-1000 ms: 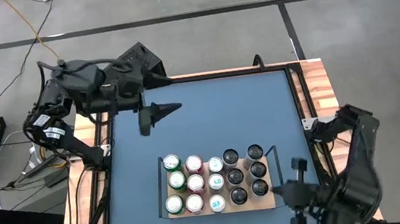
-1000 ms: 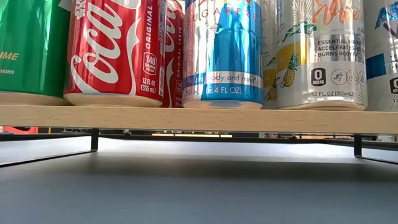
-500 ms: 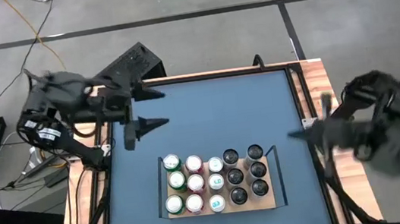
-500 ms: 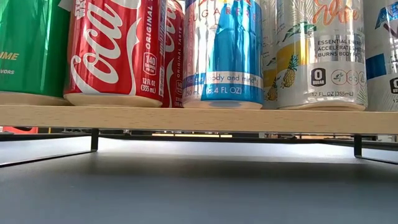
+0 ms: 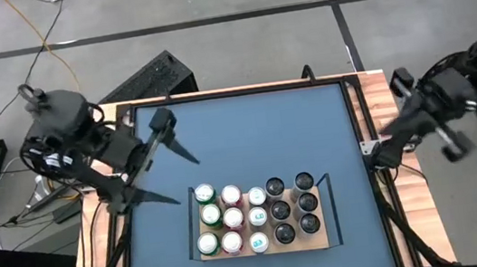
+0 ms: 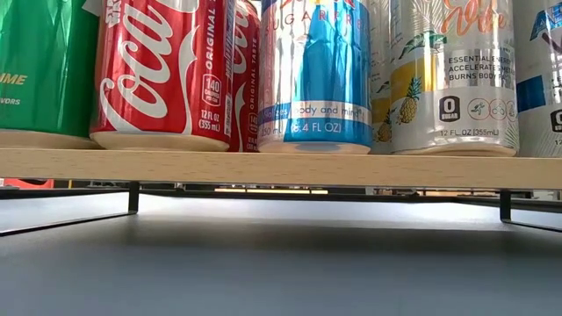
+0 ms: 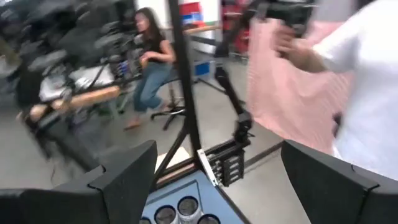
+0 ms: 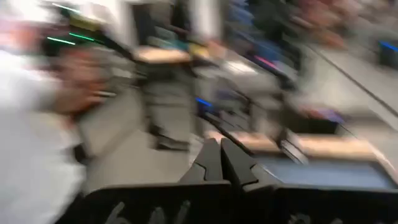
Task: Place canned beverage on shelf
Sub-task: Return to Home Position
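The shelf (image 5: 317,241) is a light-wood board with black end rails, standing on the blue table near its front edge. Several cans (image 5: 258,215) stand upright on it in rows. In the low view the shelf's board (image 6: 281,167) carries the cans (image 6: 167,70) close up. My left gripper (image 5: 186,180) hangs open in the air left of and beyond the shelf, holding nothing. Its wrist view shows the gripper (image 7: 230,186) wide apart, with can tops (image 7: 180,208) below. My right gripper (image 5: 383,152) is shut and empty above the table's right edge; its wrist view shows the gripper (image 8: 221,158) with its fingers together.
The table has wood side strips (image 5: 383,107) and a black frame (image 5: 233,92). A dark case (image 5: 154,75) lies off the far left corner. In the left wrist view a person in a white shirt (image 7: 367,81) stands close by and another person (image 7: 152,62) sits farther off.
My right gripper has risen from beside the shelf's right end and drawn back past the table's right edge, tipping from pointing down to about level, still shut. My left gripper has swung toward the table's left and near edges and turned toward the shelf. The cans have not moved.
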